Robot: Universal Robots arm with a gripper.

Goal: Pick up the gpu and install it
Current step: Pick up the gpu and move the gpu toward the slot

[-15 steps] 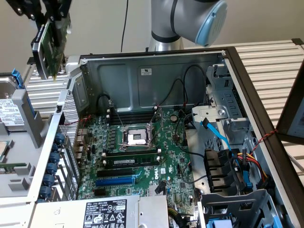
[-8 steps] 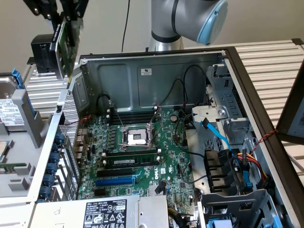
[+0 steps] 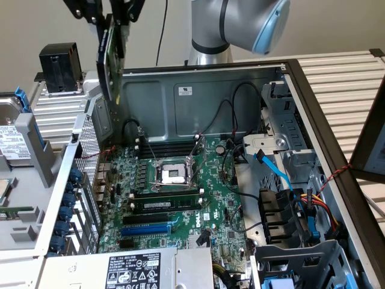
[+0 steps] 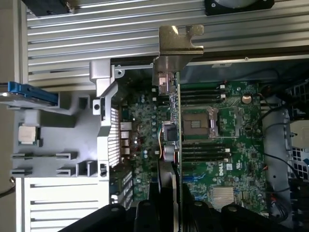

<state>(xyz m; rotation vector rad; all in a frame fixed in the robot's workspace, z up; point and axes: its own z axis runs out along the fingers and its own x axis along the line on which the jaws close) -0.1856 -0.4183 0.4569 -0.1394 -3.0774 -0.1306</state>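
item: gripper [image 3: 113, 17], on a grey robot arm [image 3: 240, 24]. jaws closed on the gpu, one black finger [image 4: 145, 215] on either side of the card's edge.

item: gpu [image 3: 110, 57]. green card with black shroud, held upright and clear of the board, hanging from the gripper over the exterior view's left rear corner of the open computer case [image 3: 180, 96]. its lower end sits near the top rim of the perforated side wall [image 3: 90, 180]; contact there cannot be told. in the wrist view the gpu [image 4: 170, 140] shows edge-on, with its silver end bracket [image 4: 179, 43] at the end farthest from the fingers and the board far below.

item: motherboard [image 3: 180, 192]. large, green, flat in the case floor. carries a cpu socket [image 3: 174, 174] near its middle, a thin black memory stick [image 3: 165, 203] just in front of that, and a blue slot [image 3: 147, 229] nearer the camera.

item: power supply [image 3: 135, 271]. labelled, at the near edge of the case.

item: drive bay area [image 3: 283, 150]. on the exterior view's right, with a blue cable [image 3: 274, 168] and bundled coloured wires [image 3: 319, 205].

item: hard drive [image 3: 12, 141]. outside the case, on the exterior view's left.
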